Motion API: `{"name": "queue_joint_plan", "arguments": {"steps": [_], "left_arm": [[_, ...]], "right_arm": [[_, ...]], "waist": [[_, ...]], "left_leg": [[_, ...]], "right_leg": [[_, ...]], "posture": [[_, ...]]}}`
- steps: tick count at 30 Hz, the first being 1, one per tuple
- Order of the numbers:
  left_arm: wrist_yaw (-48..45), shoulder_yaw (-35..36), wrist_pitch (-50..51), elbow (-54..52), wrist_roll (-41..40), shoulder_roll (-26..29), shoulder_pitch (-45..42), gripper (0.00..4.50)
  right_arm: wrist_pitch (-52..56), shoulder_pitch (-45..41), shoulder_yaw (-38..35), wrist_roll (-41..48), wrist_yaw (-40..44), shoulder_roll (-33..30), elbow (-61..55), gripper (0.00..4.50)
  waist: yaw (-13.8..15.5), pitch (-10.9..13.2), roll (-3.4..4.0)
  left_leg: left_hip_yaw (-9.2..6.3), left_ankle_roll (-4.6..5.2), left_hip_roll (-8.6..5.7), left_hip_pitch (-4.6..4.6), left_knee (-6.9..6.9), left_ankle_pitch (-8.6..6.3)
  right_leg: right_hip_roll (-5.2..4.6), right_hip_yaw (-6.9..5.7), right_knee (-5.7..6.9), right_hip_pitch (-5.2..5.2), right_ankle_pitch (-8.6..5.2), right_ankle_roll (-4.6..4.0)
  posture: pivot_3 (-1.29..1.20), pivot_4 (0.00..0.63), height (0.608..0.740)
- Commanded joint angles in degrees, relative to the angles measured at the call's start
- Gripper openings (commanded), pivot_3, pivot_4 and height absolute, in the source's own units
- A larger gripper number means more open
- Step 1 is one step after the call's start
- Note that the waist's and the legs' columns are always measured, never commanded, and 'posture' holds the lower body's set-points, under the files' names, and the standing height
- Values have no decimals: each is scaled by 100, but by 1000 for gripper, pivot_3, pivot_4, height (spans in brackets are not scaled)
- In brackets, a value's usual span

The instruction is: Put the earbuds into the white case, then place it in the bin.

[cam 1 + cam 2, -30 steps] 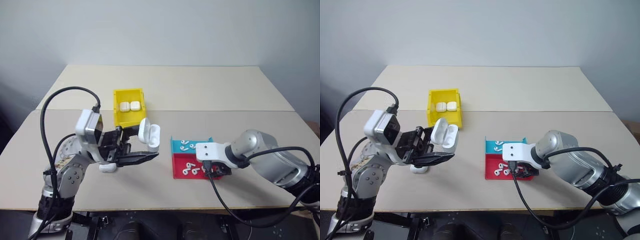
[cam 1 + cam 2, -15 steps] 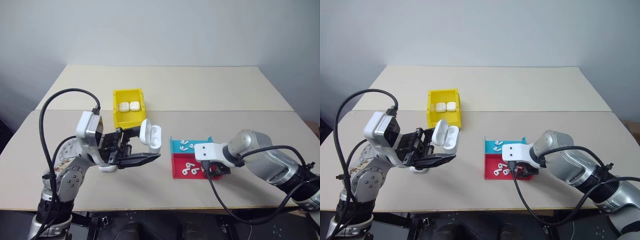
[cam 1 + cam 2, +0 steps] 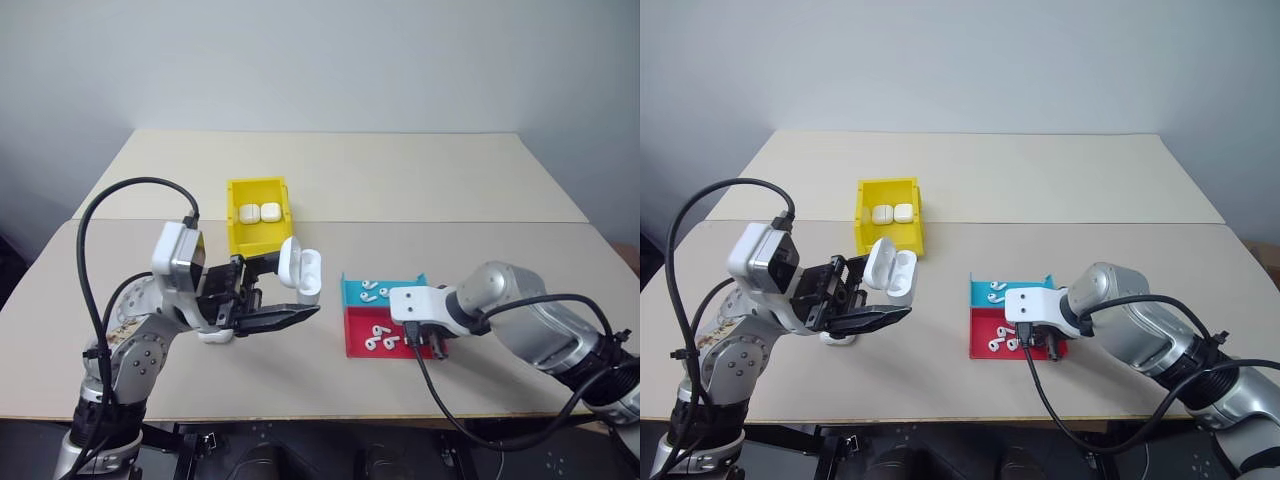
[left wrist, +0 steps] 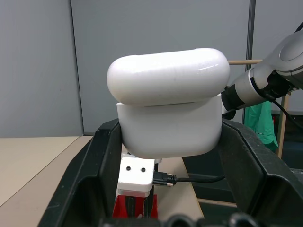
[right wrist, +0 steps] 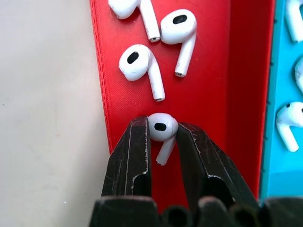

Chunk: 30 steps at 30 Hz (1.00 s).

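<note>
**Earbud pinched, case waiting at left**

The right claw [image 5: 162, 142] had closed on an earbud [image 5: 161, 132] in the red tray [image 3: 362, 335], lower centre-right. The left claw [image 3: 285, 310] clamped the open case [image 3: 300, 272], lying leftward and higher. The bin [image 3: 258, 232] stood beyond.

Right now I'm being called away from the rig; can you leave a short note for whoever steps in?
Left gripper: shut on the white case, lid flipped open, held above the table.
Right gripper: down in the red tray, fingers closed around one earbud, not yet lifted.
More earbuds lie loose in the red tray and the teal tray.
The yellow bin already holds two closed cases.
Left to do: lift the earbud, seat the earbuds in the open case, close it, place it in the bin.
</note>
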Motion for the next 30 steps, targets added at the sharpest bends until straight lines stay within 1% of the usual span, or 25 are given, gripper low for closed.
{"name": "queue_joint_plan", "arguments": {"steps": [1, 3, 4, 6, 7, 9, 10, 12, 14, 16, 19, 23, 27, 30], "left_arm": [[16, 87, -2, -116, -126, -6, -81, 2766], [19, 90, 32, -94, -186, -23, -142, 2766], [-14, 74, 28, -67, -196, -35, -188, 2766], [-64, 33, 29, -1, -212, -79, -289, 2766], [-83, 23, 39, 38, -246, -117, -334, 2766], [-58, -40, 36, 168, -250, -266, -490, 2766], [-42, -84, 28, 228, -221, -334, -568, 2766], [-90, -158, 6, 363, -158, -441, -722, 2766], [-178, -218, 6, 488, -120, -495, -856, 2766], [-260, -312, -29, 655, 14, -520, -985, 2766], [-379, -402, -114, 904, 224, -545, -1097, 2766], [-537, -482, -250, 1127, 469, -593, -1187, 2766], [-592, -448, -278, 1195, 511, -638, -1217, 2766], [-602, -411, -299, 1206, 526, -645, -1189, 2766]], "right_arm": [[587, 25, -1078, 639, -20, 39, -313, 619], [1009, 40, -1870, 1213, -2, 156, -428, 619], [1148, 91, -2406, 1531, -57, 299, -498, 619], [1414, 167, -3487, 2171, -244, 758, -622, 619], [1676, 133, -4021, 2532, -362, 1068, -668, 619], [2134, -36, -5287, 3413, -762, 2009, -783, 619], [2193, -51, -5726, 3743, -964, 2380, -885, 619], [2308, -91, -6177, 4240, -1432, 2966, -1144, 619], [2352, -170, -6369, 4691, -1960, 3507, -1343, 619], [2194, -239, -6384, 5094, -2449, 4008, -1540, 619], [1935, -250, -6187, 5423, -2977, 4332, -1732, 619], [1433, -58, -5587, 5401, -3217, 4235, -1859, 619], [1046, 128, -5321, 5527, -3229, 4005, -1823, 619], [882, 226, -5203, 5782, -3201, 3822, -1829, 619]], "waist": [[4, 0, 0], [9, 0, 0], [9, 0, 0], [13, 0, 0], [15, 0, 0], [13, -1, -1], [15, -1, -1], [15, -1, 1], [13, -2, 2], [-4, -3, 4], [-9, -6, 9], [-10, -6, 9], [-4, -6, 9], [-7, -6, 9]], "left_leg": [[0, 0, 0, 0, 0, 0], [-1, 0, 0, -1, 0, 0], [-1, 0, 0, -1, -1, 0], [-3, 0, 1, 0, -1, 0], [-4, 1, 0, -1, -1, -1], [-7, 1, 1, 1, -1, 0], [-6, 1, 1, 1, 0, 0], [-7, 0, 0, 0, 0, 0], [-7, 0, 1, -1, -1, 0], [-5, 0, 1, 0, -2, 0], [-5, 0, 0, 0, -3, 0], [-4, 0, 0, -1, -3, 0], [-4, 0, -1, -3, -3, 0], [-4, 0, 0, -2, -3, 0]], "right_leg": [[0, 0, 0, -1, 0, 0], [0, 0, 0, -1, 0, 0], [0, 0, 0, -1, 0, 0], [1, -2, -1, 2, 0, -1], [2, -3, 0, 4, 1, -1], [3, -6, -1, 8, 1, -1], [3, -4, 1, 8, 1, -2], [3, -6, 2, 9, 1, -2], [3, -6, 2, 7, 1, -2], [4, -3, 4, 5, 1, -2], [5, -2, 12, 1, 1, -2], [5, -2, 7, 2, 1, -2], [4, -2, 4, 4, 1, -2], [4, -2, 5, 3, 1, -2]], "posture": [[0, 150, 740], [0, 150, 740], [0, 150, 740], [0, 150, 740], [0, 150, 740], [0, 150, 740], [0, 150, 740], [0, 150, 740], [0, 150, 740], [0, 150, 740], [0, 150, 740], [0, 150, 740], [0, 150, 740], [0, 150, 740]]}}
